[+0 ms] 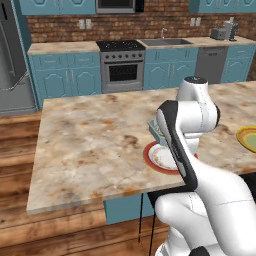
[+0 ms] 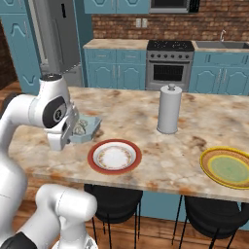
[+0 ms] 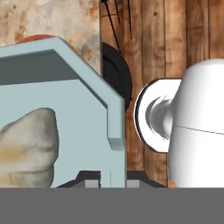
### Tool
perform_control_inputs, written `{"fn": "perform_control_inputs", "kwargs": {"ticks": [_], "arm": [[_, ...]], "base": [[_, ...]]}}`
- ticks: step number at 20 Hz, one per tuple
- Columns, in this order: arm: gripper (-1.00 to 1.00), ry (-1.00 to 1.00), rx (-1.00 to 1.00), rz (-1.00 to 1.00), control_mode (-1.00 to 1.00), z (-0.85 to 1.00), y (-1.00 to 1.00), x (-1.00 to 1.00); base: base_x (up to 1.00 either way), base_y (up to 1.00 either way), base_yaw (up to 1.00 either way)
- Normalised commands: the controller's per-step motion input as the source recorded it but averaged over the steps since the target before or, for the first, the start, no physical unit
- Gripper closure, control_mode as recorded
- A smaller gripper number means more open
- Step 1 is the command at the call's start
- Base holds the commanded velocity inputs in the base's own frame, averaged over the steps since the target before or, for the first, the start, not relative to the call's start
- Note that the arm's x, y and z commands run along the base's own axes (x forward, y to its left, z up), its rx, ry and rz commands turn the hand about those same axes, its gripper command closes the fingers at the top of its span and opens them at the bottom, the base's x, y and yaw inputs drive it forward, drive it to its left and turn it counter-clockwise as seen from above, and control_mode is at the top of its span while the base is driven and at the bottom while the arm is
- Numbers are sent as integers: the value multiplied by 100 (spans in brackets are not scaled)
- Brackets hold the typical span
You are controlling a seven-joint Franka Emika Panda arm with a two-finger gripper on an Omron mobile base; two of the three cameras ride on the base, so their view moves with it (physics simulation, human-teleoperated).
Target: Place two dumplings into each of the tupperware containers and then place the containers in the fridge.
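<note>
1. left base view: we list the marbled island counter (image 1: 90, 145) with a red-rimmed plate (image 1: 156, 159) near its front edge, partly behind the white arm. a corner of the pale blue container (image 1: 152, 129) shows just left of the arm's wrist, above the plate. a yellow plate (image 1: 248, 138) sits at the right edge; the grey fridge (image 1: 10, 60) stands far left, well apart.

2. right base view: we record the pale blue container (image 2: 87, 129) held off the counter at the hand, just left of the red-rimmed plate (image 2: 115, 157). dumplings (image 2: 80, 127) lie inside it. a white paper-towel roll (image 2: 169, 110) stands upright further back; the yellow plate (image 2: 227, 167) lies right; the fridge (image 2: 58, 36) is behind.

3. hand view: we note the container's wall (image 3: 78, 118) close up, one beige dumpling (image 3: 26, 148) inside at left. the gripper (image 3: 105, 181) is clamped narrowly on the container's rim.
</note>
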Motion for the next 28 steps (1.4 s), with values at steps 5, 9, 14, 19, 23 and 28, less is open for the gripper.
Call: {"fn": "perform_control_inputs", "kwargs": {"ticks": [5,9,14,19,23,28], "arm": [[100,7,0,-9,-100,21,-55,-31],[100,1,0,-11,-100,11,-41,-71],[100,-5,0,-9,-100,15,-12,-56],[100,-6,0,9,-100,55,15,-43],[100,-3,-6,7,-100,34,2,-61],[100,-4,-10,0,-100,22,6,-56]], "base": [[0,0,0],[0,0,0],[0,0,0],[0,0,0],[0,0,0],[0,0,0]]}}
